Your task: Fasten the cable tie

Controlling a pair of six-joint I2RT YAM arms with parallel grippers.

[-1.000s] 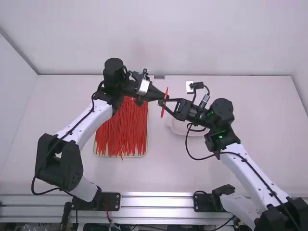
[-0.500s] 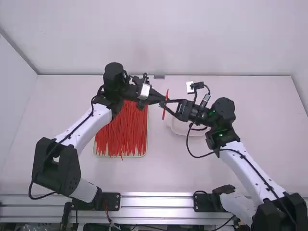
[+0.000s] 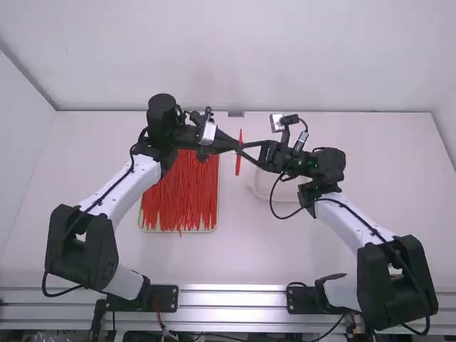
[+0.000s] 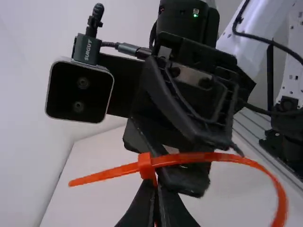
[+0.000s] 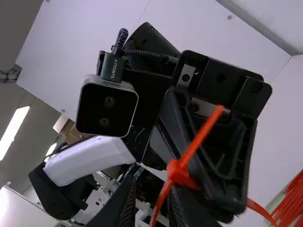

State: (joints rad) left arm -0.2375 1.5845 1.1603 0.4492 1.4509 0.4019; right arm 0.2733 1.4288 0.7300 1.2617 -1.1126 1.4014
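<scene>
White counter [image 3: 399, 178] carried everything. Tray [image 3: 214, 229] with heap of red ties [image 3: 182, 192] lay on it, under left arm. White bowl [image 3: 267, 196] sat beside tray, under right arm. Both arms met above gap between tray and bowl. Left hand [image 4: 155, 196] was pressed together, pinching looped red cable tie [image 4: 189, 160] at its head, held in air. Right hand [image 5: 152, 201] faced it, fingers spread, tie strap passing between them.

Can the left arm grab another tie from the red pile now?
No: the left end effector is shut on the cable tie in mid-air, though the pile lies open just beneath it.
</scene>
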